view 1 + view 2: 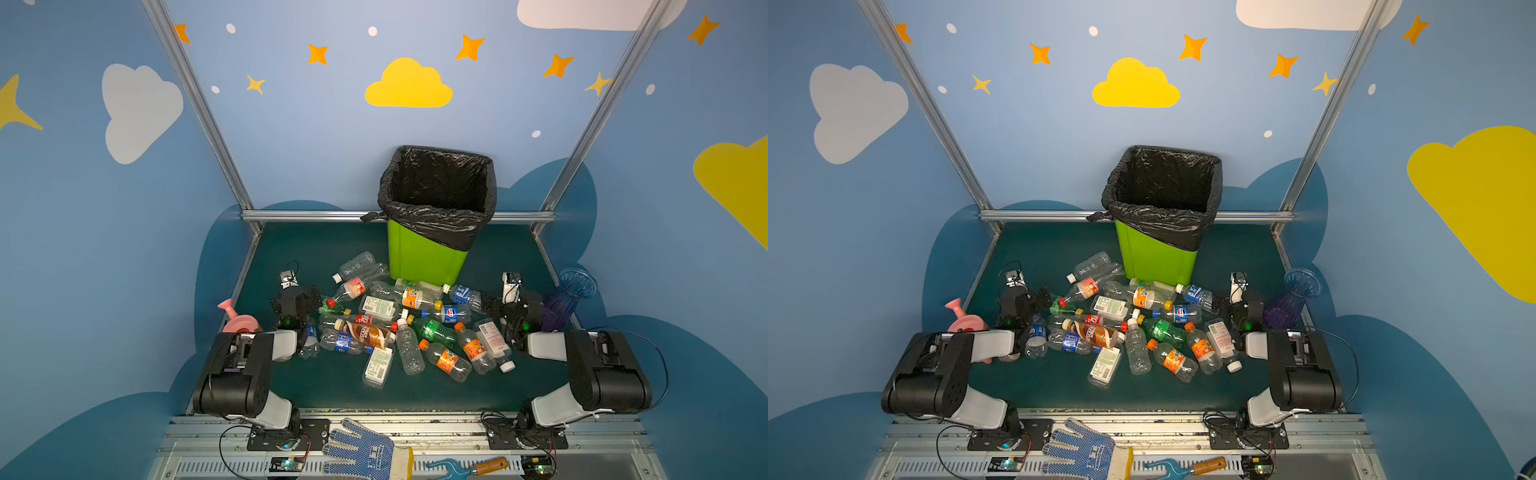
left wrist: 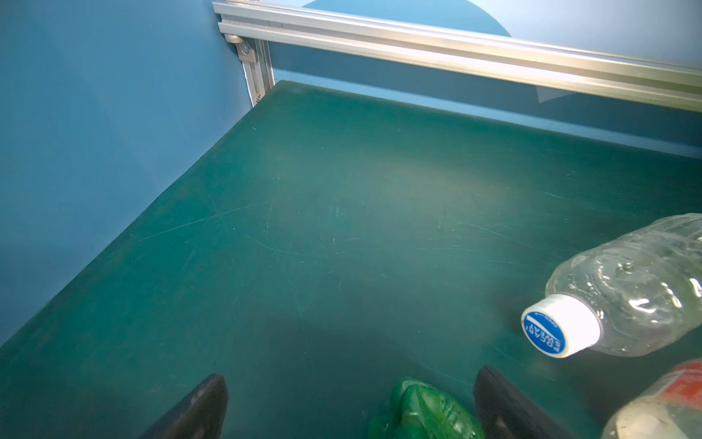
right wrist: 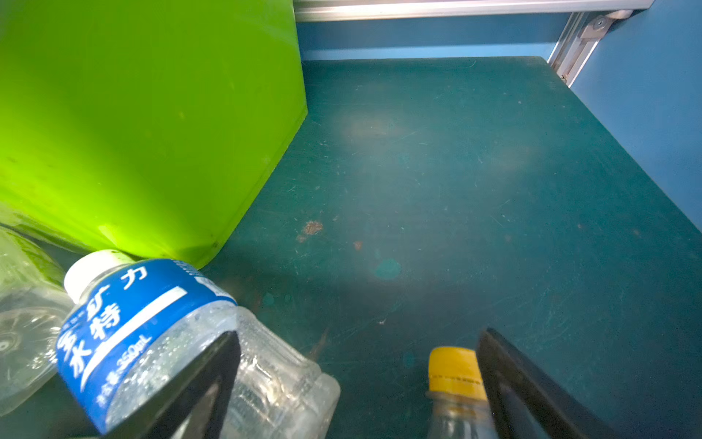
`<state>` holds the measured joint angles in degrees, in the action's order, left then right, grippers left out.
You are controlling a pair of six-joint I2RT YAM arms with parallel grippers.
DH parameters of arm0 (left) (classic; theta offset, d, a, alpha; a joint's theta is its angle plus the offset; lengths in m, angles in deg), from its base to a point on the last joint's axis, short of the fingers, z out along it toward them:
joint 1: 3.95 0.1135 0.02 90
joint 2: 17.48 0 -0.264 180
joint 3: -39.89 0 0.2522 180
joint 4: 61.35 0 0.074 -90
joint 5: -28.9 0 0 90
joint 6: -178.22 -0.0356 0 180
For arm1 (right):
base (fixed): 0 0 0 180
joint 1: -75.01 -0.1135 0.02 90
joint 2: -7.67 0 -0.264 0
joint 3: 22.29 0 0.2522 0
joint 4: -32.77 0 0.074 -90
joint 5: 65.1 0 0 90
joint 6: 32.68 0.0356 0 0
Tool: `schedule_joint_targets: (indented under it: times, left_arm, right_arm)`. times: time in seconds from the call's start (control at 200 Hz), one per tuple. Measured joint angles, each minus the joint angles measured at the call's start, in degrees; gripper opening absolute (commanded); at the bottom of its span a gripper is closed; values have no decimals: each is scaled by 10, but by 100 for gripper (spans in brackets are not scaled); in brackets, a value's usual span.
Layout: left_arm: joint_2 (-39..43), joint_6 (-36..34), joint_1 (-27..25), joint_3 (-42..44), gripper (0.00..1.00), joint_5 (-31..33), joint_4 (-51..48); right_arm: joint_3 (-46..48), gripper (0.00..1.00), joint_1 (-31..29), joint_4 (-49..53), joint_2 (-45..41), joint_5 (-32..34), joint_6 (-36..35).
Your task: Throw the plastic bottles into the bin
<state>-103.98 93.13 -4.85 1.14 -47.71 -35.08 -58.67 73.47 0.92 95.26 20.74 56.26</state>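
Both my jaws stand wide apart and hold nothing. The plastic bottles (image 1: 409,349) lie in a loose heap across the middle of the desk (image 1: 299,249), none gripped. The lime-green bin (image 1: 419,257) stands upright behind the heap by the desk's back edge. I cannot see any bottle inside it, so I judge the task is at its start: choosing and reaching for a first bottle.

My left arm (image 1: 232,374) is folded low, elbow near the front edge, its jaws at the side of the heap nearest the desk's left edge. In the left wrist view a green bottle (image 2: 421,412) lies between the tips, untouched as far as I can tell. My right arm (image 1: 602,370) mirrors it, jaws at the heap's opposite side near the bin's base. There a yellow-capped bottle (image 3: 454,376) lies just beside one tip and a blue-labelled bottle (image 3: 144,334) partly behind the other.

Next, I judge, one pair of jaws must drop, close round a bottle's body, then lift well above the tall rim before letting go.
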Motion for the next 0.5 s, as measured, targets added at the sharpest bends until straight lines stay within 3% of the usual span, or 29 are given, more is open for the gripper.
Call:
schedule_joint_targets:
  times: [0.496]
  left_arm:
    - [0,0,0,0,100,0,0]
  right_arm:
    - [0,98,10,2,0,-13,2]
